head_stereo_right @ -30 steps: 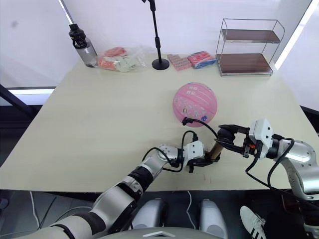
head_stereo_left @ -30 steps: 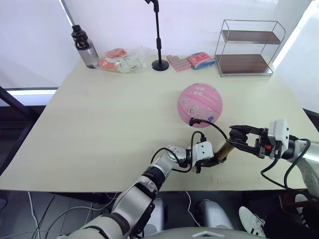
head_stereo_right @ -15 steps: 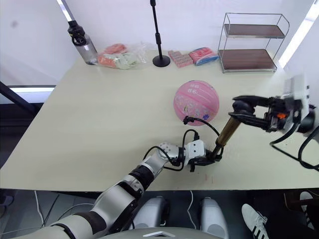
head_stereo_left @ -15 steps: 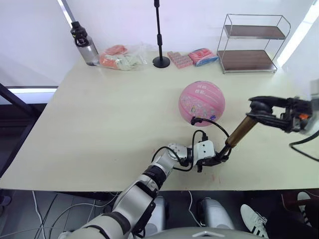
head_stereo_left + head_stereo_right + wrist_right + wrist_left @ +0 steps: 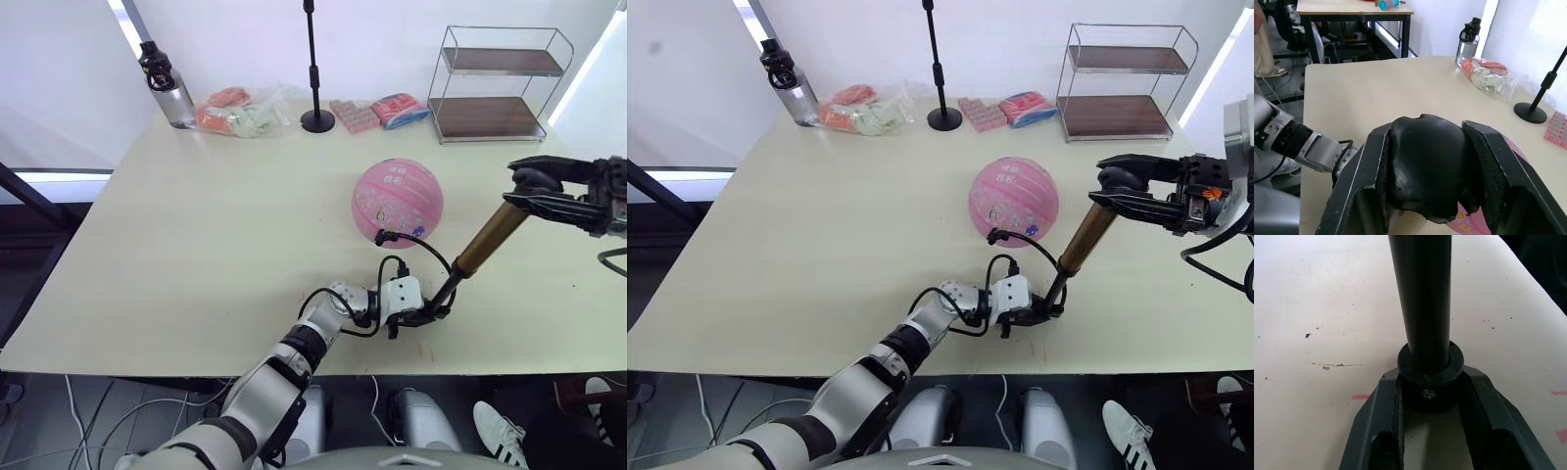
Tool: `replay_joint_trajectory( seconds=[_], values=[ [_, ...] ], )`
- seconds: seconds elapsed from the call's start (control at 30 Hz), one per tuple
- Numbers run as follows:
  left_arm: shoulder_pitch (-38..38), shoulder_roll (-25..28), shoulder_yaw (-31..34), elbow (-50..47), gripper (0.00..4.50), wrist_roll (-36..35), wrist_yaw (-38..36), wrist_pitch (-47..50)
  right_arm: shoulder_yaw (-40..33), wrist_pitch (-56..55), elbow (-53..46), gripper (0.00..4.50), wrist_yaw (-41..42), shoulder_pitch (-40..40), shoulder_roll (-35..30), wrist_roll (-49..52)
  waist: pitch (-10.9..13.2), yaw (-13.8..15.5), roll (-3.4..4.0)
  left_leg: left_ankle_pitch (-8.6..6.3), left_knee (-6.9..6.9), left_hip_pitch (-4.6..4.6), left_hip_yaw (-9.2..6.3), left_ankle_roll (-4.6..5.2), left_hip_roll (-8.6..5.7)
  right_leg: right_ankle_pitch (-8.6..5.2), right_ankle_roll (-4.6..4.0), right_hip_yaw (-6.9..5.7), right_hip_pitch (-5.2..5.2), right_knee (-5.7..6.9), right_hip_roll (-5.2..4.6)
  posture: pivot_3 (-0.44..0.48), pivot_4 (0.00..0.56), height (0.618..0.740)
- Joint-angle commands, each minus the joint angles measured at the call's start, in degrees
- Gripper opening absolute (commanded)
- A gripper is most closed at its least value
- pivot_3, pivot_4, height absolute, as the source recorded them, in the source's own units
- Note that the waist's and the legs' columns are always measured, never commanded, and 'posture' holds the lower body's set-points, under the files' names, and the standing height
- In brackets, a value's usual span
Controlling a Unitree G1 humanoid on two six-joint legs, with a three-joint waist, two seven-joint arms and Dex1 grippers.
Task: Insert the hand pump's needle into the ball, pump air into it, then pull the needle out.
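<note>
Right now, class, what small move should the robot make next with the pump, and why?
Probably push the handle back down. The right gripper holds it with the pump fully stretched, the left gripper clamps its base on the table, and the hose runs to the ball.

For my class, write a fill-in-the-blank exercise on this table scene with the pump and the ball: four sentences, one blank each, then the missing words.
1. The right hand is closed on the hand pump's black ____.
2. The left hand clamps the pump's ____ end against the table.
3. The ball on the table is ____ in colour.
4. A thin black ____ loops from the pump's base up to the ball.

Missing words: handle; bottom; pink; hose
</note>
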Motion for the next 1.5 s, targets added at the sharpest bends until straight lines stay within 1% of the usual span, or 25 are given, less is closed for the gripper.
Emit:
replay_joint_trajectory(
  seconds=[0.03, 0.07, 0.17, 0.27, 0.3, 0.37, 0.53, 0.57, 0.63, 0.7, 0.8, 0.9, 1.03, 1.1, 1.17, 1.23, 1.27, 1.37, 1.5],
  values=[
    [3.06, 2.81, -2.60, 5.28, 1.05, 3.94, -0.09, 3.16, 0.28, -4.07, -1.54, 1.65, 0.32, 3.16, 1.71, -4.50, -0.02, -0.04, -0.02, 0.00, 0.00, 0.01, 0.00, 0.00, 0.00, 0.00, 0.00, 0.00, 0.01, 0.00, 0.01, 0.000, 0.150, 0.740],
    [3.04, 2.81, -2.59, 5.25, 1.05, 3.93, -0.06, 3.15, 1.82, -5.79, -1.55, 1.65, 0.21, 5.07, 3.11, -6.43, -0.03, -0.04, -0.04, 0.00, 0.00, 0.03, 0.01, 0.00, 0.00, -0.01, -0.01, 0.01, 0.02, 0.00, 0.02, 0.000, 0.150, 0.740],
    [3.01, 2.81, -2.63, 5.22, 1.05, 3.94, 0.00, 3.16, 6.12, -11.62, -0.30, 1.65, 0.20, 9.52, 7.14, -12.34, -0.34, -0.15, -0.43, 0.00, -0.01, 0.17, -0.02, 0.00, 0.08, -0.01, 0.00, 0.01, 0.12, 0.01, 0.15, 0.000, 0.150, 0.740],
    [2.94, 2.80, -2.68, 5.25, 1.05, 3.97, 0.03, 3.17, 9.52, -16.28, 1.34, 1.65, 0.98, 13.08, 10.07, -16.49, -0.42, -0.23, -0.50, 0.00, -0.01, 0.35, 0.02, 0.00, 0.11, -0.04, -0.05, 0.06, 0.25, 0.05, 0.21, 0.000, 0.150, 0.740],
    [2.90, 2.79, -2.68, 5.31, 1.05, 3.98, 0.07, 3.17, 10.93, -18.39, 2.45, 1.65, 0.30, 14.36, 12.17, -18.05, -0.44, -0.22, -0.49, 0.00, 0.00, 0.36, 0.02, 0.00, 0.12, -0.04, -0.05, 0.05, 0.26, 0.06, 0.23, 0.000, 0.150, 0.740],
    [2.86, 2.78, -2.73, 5.35, 1.05, 4.03, 0.16, 3.14, 13.49, -22.26, 4.87, 1.65, -0.65, 16.65, 14.50, -21.97, -0.62, -0.17, -0.70, 0.00, -0.01, 0.41, 0.01, 0.00, 0.15, -0.04, -0.05, 0.05, 0.28, 0.07, 0.28, 0.000, 0.150, 0.740],
    [2.86, 2.74, -2.65, 5.36, 1.05, 3.97, 0.29, 3.16, 17.06, -31.57, 11.51, 1.65, -2.10, 19.74, 19.04, -28.90, -0.70, -0.23, -0.83, 0.00, -0.09, 0.84, 0.05, -0.01, 0.20, -0.08, -0.06, 0.08, 0.65, 0.06, 0.33, 0.000, 0.150, 0.740],
    [2.84, 2.72, -2.64, 5.41, 1.05, 3.98, 0.32, 3.16, 17.49, -33.03, 12.68, 1.65, -2.41, 20.02, 19.75, -29.73, -0.72, -0.22, -0.84, -0.01, -0.10, 0.91, 0.02, -0.01, 0.20, -0.18, 0.08, 0.06, 0.72, 0.06, 0.34, 0.000, 0.150, 0.740],
    [2.82, 2.68, -2.67, 5.38, 1.05, 3.96, 0.31, 3.20, 18.45, -35.41, 14.00, 1.65, -2.44, 20.61, 20.15, -31.30, -0.77, -0.30, -0.74, -0.01, -0.11, 0.95, 0.02, -0.01, 0.22, -0.20, 0.11, 0.07, 0.74, 0.06, 0.33, 0.000, 0.150, 0.740],
    [2.78, 2.69, -2.65, 5.39, 1.05, 3.93, 0.34, 3.22, 18.24, -35.47, 13.48, 1.65, -2.82, 20.49, 20.20, -30.62, -0.84, -0.35, -0.81, -0.01, -0.11, 1.03, 0.03, -0.01, 0.22, -0.21, 0.12, 0.08, 0.81, 0.06, 0.33, 0.000, 0.150, 0.740],
    [2.76, 2.71, -2.67, 5.46, 1.05, 3.94, 0.40, 3.21, 17.30, -34.56, 12.34, 1.65, -3.12, 19.71, 19.42, -29.12, -0.85, -0.36, -0.82, -0.01, -0.10, 1.05, 0.00, -0.01, 0.25, -0.22, 0.14, 0.07, 0.86, 0.06, 0.33, 0.000, 0.150, 0.740],
    [2.75, 2.59, -2.73, 5.50, 1.05, 3.94, 0.34, 3.16, 13.88, -31.02, 8.93, 1.65, -1.79, 18.23, 15.90, -24.91, -0.81, -0.24, -0.74, -0.01, -0.10, 1.03, 0.00, -0.01, 0.25, -0.22, 0.13, 0.07, 0.86, 0.06, 0.27, 0.000, 0.150, 0.740],
    [2.67, 2.55, -2.77, 5.69, 1.05, 3.92, 0.36, 3.00, 10.19, -25.64, 4.82, 1.65, -1.44, 15.84, 11.72, -19.19, -0.58, 0.00, -0.58, -0.01, -0.09, 0.91, 0.02, -0.01, 0.17, -0.08, -0.08, 0.06, 0.81, 0.01, 0.15, 0.000, 0.150, 0.740],
    [2.59, 2.46, -2.76, 5.82, 1.05, 3.90, 0.32, 2.93, 7.27, -21.22, 2.88, 1.65, -1.11, 12.97, 8.85, -14.54, -0.26, 0.04, -0.18, -0.01, -0.08, 0.76, 0.01, -0.01, 0.13, -0.07, -0.10, 0.03, 0.70, -0.01, 0.13, 0.000, 0.150, 0.740],
    [2.55, 2.42, -2.78, 5.92, 1.05, 3.92, 0.25, 2.86, 5.05, -17.52, 1.51, 1.65, -1.11, 10.31, 7.00, -10.52, -0.23, 0.02, -0.16, -0.01, -0.06, 0.54, 0.03, -0.01, 0.01, -0.06, -0.07, 0.04, 0.51, -0.01, 0.02, 0.000, 0.150, 0.740],
    [2.56, 2.41, -2.74, 5.94, 1.05, 3.94, 0.16, 2.84, 4.02, -15.50, 0.77, 1.65, -1.11, 9.18, 6.11, -8.93, -0.21, 0.03, -0.15, 0.00, -0.05, 0.45, 0.02, -0.01, 0.01, -0.06, -0.07, 0.03, 0.43, -0.02, 0.02, 0.000, 0.150, 0.740],
    [2.55, 2.42, -2.73, 5.96, 1.05, 3.96, 0.07, 2.82, 2.73, -13.75, 0.37, 1.65, -1.38, 7.57, 5.11, -7.09, -0.20, 0.04, -0.18, 0.00, -0.01, 0.20, 0.02, 0.00, 0.00, -0.03, -0.05, 0.03, 0.20, -0.02, 0.02, 0.000, 0.150, 0.740],
    [2.49, 2.46, -2.71, 6.02, 1.05, 4.02, -0.06, 2.75, -0.43, -9.75, -0.02, 1.65, -1.75, 3.57, 2.57, -2.73, -0.16, 0.02, -0.17, 0.00, 0.02, 0.13, -0.02, 0.00, 0.01, -0.02, -0.04, -0.01, 0.14, -0.02, 0.04, 0.000, 0.150, 0.740],
    [2.49, 2.52, -2.69, 6.03, 1.05, 4.06, -0.05, 2.70, -3.76, -6.44, 1.17, 1.65, -2.05, -0.57, -0.55, 0.36, -0.06, 0.00, -0.06, 0.00, 0.03, 0.12, 0.04, 0.00, -0.01, -0.01, -0.03, 0.05, 0.12, -0.02, 0.01, 0.000, 0.150, 0.740]
  ],
)
